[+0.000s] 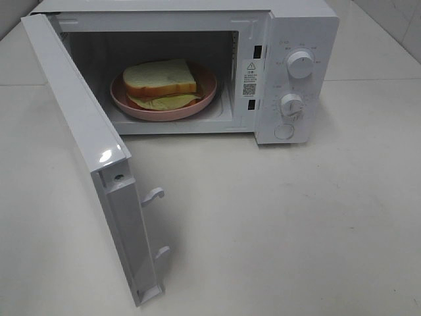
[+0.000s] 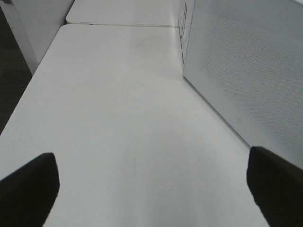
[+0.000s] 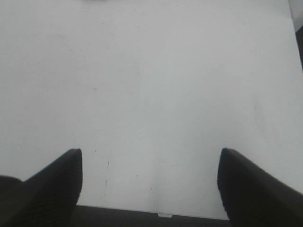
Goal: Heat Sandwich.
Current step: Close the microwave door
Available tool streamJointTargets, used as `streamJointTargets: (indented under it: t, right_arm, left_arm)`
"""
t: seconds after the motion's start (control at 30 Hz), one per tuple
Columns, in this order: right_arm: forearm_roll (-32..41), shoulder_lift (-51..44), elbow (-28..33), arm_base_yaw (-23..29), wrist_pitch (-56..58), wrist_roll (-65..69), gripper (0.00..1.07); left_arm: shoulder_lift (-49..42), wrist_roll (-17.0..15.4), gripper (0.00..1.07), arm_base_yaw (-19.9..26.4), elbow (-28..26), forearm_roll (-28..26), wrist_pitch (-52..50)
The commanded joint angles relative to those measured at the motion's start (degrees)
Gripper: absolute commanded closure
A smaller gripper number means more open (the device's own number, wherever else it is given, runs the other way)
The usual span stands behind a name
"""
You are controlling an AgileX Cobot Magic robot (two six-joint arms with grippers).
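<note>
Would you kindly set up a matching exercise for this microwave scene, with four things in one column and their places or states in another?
Things:
1. sandwich
2. dish
3. door
4. knobs

Places or states:
A. swung open
B. lying on the dish
C. round, pink, under the sandwich
D. white, on the panel

Pairs: 1-B, 2-C, 3-A, 4-D

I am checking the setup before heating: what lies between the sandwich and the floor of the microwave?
The round pink dish lies there; the sandwich rests on it inside the open microwave. The exterior high view shows this.
</note>
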Motion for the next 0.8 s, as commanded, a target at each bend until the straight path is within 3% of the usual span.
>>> streamJointTargets:
  t: [0.03,0.3,0.5,0.8]
  right_arm:
    - [0.86,-2.75,0.29,-2.29,-0.34,0.06,0.31]
    - [2.64,-11.4,0.29,-7.91,-0.34,-1.26,0.31]
    - [2.69,-16.5,0.34,-8.08,-0.34,-1.2,0.31]
    - [2.64,-16.39,0.46,-8.08,-0.34,-1.03,0.31]
  left_arm:
    - [-1.66,-0.06,0.05,0.17,0.11,-0.46,-0.29]
    - [-1.66,-0.06,0.05,0.17,0.11,-0.46,-0.29]
    - [-1.66,-0.06,0.05,0.17,0.11,-0.46,-0.29]
    - [-1.43,-0.06,0.05,0.17,0.11,-0.46,-0.29]
